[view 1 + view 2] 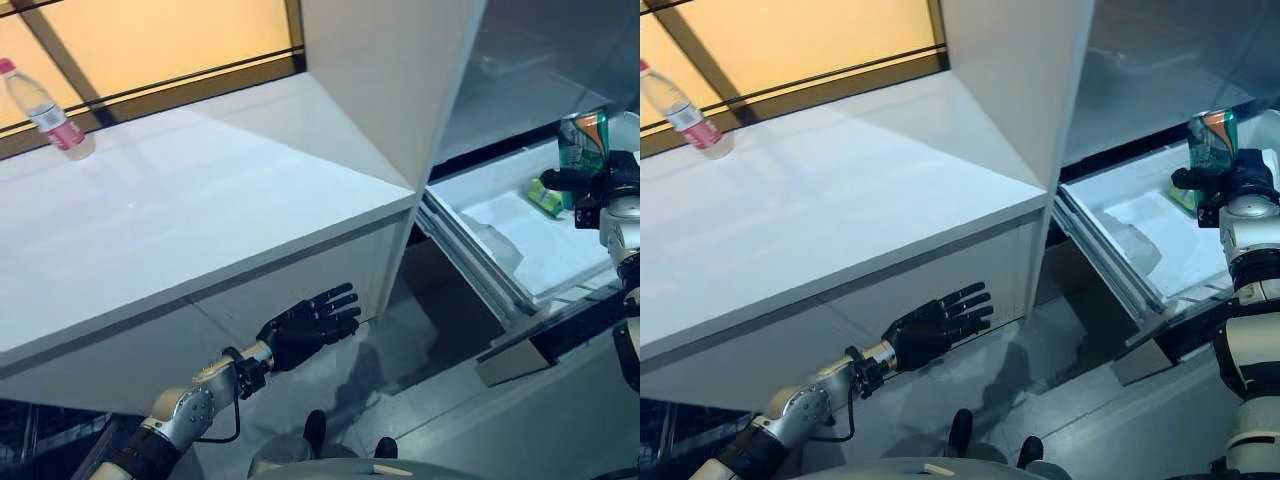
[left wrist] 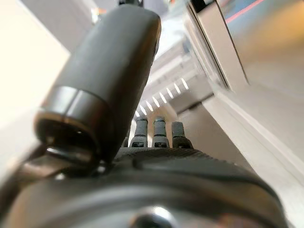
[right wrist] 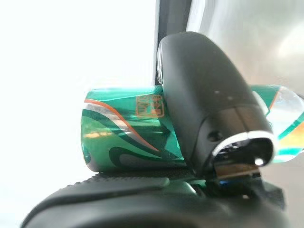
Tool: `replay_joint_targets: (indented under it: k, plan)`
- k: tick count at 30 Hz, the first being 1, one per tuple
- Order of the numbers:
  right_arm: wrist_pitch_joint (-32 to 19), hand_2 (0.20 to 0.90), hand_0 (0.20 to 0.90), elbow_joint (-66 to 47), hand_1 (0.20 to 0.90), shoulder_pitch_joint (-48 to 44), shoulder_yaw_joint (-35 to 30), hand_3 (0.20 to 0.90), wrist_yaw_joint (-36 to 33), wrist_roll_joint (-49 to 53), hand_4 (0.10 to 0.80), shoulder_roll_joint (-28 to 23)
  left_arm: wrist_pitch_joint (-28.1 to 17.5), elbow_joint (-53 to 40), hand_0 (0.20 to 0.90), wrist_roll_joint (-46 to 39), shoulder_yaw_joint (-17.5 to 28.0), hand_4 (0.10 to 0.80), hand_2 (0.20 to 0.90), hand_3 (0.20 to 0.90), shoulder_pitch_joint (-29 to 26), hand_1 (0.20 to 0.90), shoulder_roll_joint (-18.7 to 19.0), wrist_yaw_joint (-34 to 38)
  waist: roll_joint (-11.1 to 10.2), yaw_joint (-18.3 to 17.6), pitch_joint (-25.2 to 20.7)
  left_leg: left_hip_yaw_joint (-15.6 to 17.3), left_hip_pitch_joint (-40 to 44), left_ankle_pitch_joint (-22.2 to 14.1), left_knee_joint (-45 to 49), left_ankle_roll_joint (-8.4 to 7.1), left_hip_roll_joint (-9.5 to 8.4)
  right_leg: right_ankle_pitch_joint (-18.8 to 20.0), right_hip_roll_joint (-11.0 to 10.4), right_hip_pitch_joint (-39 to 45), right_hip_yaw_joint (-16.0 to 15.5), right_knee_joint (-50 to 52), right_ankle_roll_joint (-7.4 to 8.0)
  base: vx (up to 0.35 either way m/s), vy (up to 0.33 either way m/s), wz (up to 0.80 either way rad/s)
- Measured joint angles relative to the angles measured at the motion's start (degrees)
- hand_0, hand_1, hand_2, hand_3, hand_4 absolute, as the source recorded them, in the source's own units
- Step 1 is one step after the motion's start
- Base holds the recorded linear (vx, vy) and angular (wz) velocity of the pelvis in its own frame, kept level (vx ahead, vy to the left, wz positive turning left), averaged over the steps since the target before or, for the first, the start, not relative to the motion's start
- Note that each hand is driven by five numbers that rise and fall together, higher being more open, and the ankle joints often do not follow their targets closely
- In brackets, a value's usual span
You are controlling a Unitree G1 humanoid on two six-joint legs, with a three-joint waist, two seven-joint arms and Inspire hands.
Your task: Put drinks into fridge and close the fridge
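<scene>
Nearest the camera, low beside the white counter (image 1: 200, 210), the left hand (image 1: 305, 325) hangs with straight fingers, holding nothing. At far right the right hand (image 1: 1225, 180) wraps a green can (image 3: 128, 133) upright over the open fridge's white shelf (image 1: 560, 240) — thin metal, probably light, smooth and easily dented, best gripped mid-body. A clear bottle (image 1: 45, 110) stands far left on the counter. Fridge door, deeper shelves and the small green item behind the can are hard to make out.
</scene>
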Motion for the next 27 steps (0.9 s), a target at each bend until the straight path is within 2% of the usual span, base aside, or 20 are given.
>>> replay_joint_targets:
  k: [6,9,13,15,21,27]
  plan:
    - [4.7,0.3,0.3,6.6,0.3,-2.8,4.0,0.2,7.6,-7.8,0.1,0.5,-7.7,15.8,0.9,12.0,-2.7,0.8,0.9,0.9,-0.4,0.9,-0.4,0.4,-0.2,1.3,1.3,0.0,-3.2,1.2,0.0,0.07,-0.06,0.1,0.1,-2.4,-0.1,0.0,-0.09,-0.09,-0.068,0.19]
    - [7.8,0.3,0.3,9.4,0.3,-2.9,4.1,0.2,11.7,-9.6,0.1,0.9,-10.1,23.5,0.9,17.9,-2.7,0.8,0.9,0.9,-0.6,0.9,-1.1,2.7,-0.5,1.5,3.4,0.2,-4.2,1.3,0.0,0.13,-0.07,0.1,0.1,-3.2,0.2,0.0,-0.1,-0.092,-0.063,0.07]
    - [8.8,0.3,0.3,10.1,0.3,-2.9,4.1,0.2,13.9,-10.0,0.1,1.3,-13.4,30.8,0.9,22.2,-2.0,0.8,0.9,0.9,-2.3,0.9,-2.3,5.1,-1.1,1.2,6.1,0.7,-6.1,1.7,0.0,0.09,0.01,0.3,0.2,-5.3,0.6,0.1,-0.36,-0.086,-0.045,-0.06]
    - [9.0,0.3,0.3,10.4,0.3,-2.9,4.1,0.2,15.0,-10.6,0.1,1.4,-14.3,32.0,0.9,23.8,-0.7,0.8,0.9,0.9,-3.0,0.9,-2.4,5.9,-1.8,1.1,8.0,0.9,-6.3,1.7,0.0,0.06,0.04,0.5,0.1,-5.5,0.7,0.1,-0.35,-0.087,-0.036,-0.06]
    - [7.5,0.3,0.3,10.0,0.3,-3.6,5.3,0.2,15.4,-11.9,0.1,2.3,-18.6,35.7,0.9,25.8,2.3,0.8,0.9,0.9,-6.0,0.9,-3.2,7.3,-2.8,1.0,10.0,1.6,-7.6,1.7,0.0,0.06,0.14,0.6,0.2,-7.2,1.6,0.2,-0.36,-0.073,-0.031,-0.06]
    - [4.6,0.3,0.3,5.5,0.3,-4.0,6.3,0.2,15.9,-12.4,0.1,3.3,-18.7,38.9,0.9,28.7,2.7,0.8,0.9,0.9,-8.2,0.9,-3.6,8.3,-2.9,-0.1,12.1,3.0,-8.1,1.7,0.0,0.05,0.22,0.8,0.1,-8.3,2.8,0.3,-0.36,-0.051,-0.015,-0.12]
